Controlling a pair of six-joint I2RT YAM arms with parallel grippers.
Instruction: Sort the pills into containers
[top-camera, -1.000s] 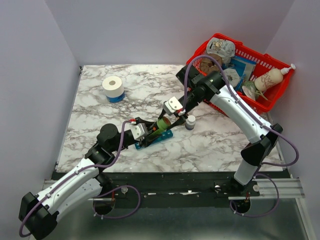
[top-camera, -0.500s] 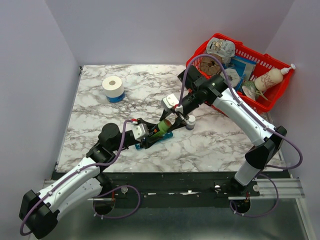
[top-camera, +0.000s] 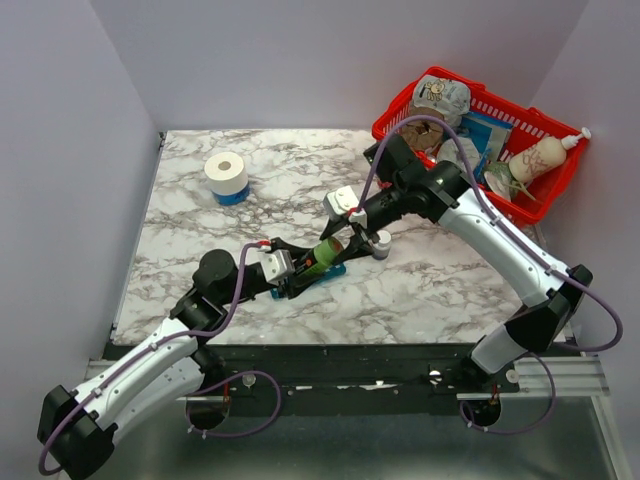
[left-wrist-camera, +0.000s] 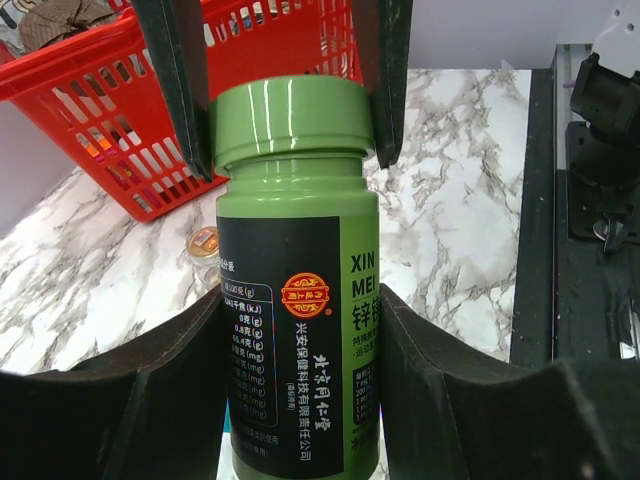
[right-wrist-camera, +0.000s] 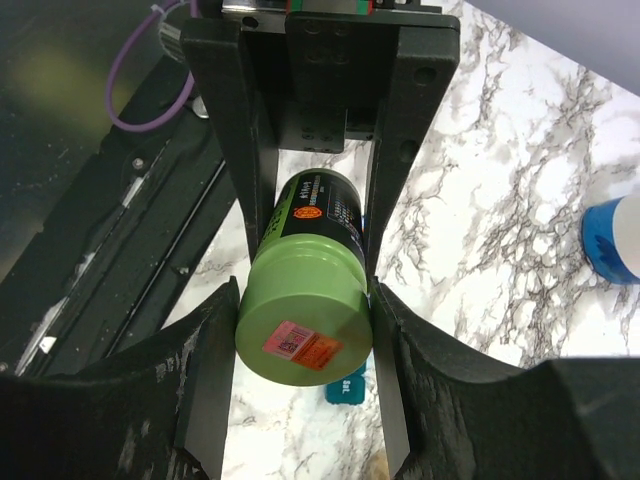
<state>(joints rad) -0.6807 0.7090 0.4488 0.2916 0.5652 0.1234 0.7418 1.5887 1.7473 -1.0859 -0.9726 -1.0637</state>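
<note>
Organiser (top-camera: 335, 269) lies on table (top-camera: 450, 280) toward near edge, mid-width, beneath bottle (top-camera: 325, 252). Bottle's long axis runs from left gripper (left-wrist-camera: 300, 300), clamped on body, to right gripper (right-wrist-camera: 305, 295), pinching cap (left-wrist-camera: 290, 120) end-on. Likely next: twist cap off along that axis.

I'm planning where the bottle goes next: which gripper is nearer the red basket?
Right. The right gripper, clamped on the cap of the bottle, is on the side towards the basket; the left gripper holds the bottle's body, farther toward the near-left.
</note>
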